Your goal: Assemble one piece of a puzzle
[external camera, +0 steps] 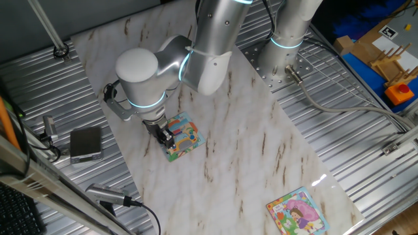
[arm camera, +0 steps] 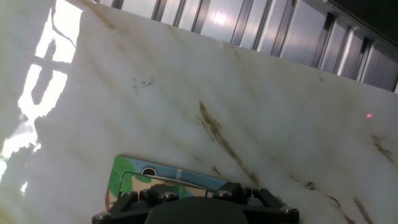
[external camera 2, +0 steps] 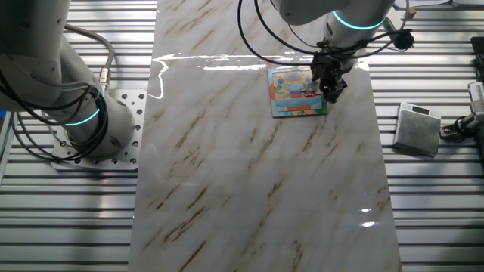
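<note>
The puzzle (external camera: 188, 134) is a small square board with a teal, green and orange border and a yellow-and-red cartoon picture, lying on the marble tabletop. It also shows in the other fixed view (external camera 2: 293, 92) and at the bottom of the hand view (arm camera: 134, 177). My gripper (external camera: 167, 138) points straight down onto the puzzle's edge, its dark fingers close together and touching or just above the board (external camera 2: 331, 91). The piece is small and red: I can see it at the fingertips, over the board. In the hand view only the black gripper housing (arm camera: 196, 208) shows, hiding the fingertips.
A second puzzle with a pink-dressed girl (external camera: 297, 212) lies at the marble's near corner. A grey box (external camera: 85, 143) sits on the ribbed metal beside the marble (external camera 2: 418, 128). A second arm's base (external camera: 287, 39) stands at the far edge.
</note>
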`<action>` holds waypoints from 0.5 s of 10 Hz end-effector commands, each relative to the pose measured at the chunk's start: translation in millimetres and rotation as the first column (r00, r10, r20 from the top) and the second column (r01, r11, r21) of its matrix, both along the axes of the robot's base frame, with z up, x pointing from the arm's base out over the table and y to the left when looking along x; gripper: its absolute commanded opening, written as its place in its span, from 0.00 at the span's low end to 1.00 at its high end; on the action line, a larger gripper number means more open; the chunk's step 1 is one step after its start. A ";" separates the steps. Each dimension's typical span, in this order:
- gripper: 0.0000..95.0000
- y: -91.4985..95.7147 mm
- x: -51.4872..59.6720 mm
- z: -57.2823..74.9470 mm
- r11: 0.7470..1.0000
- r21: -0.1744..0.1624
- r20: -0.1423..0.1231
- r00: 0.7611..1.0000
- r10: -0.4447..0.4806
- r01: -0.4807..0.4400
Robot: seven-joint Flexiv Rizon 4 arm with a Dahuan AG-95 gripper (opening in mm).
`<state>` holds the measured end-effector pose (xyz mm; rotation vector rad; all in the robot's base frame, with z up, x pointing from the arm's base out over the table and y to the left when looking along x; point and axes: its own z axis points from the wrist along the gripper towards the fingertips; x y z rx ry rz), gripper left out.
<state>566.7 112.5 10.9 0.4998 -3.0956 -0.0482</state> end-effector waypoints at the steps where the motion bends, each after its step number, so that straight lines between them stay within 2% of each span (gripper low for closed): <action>1: 0.60 -0.1 0.6 0.4 1.000 -0.002 0.000 1.000 -0.001 0.001; 5: 0.60 -1.0 1.0 -1.6 1.000 -0.006 0.000 1.000 -0.008 0.008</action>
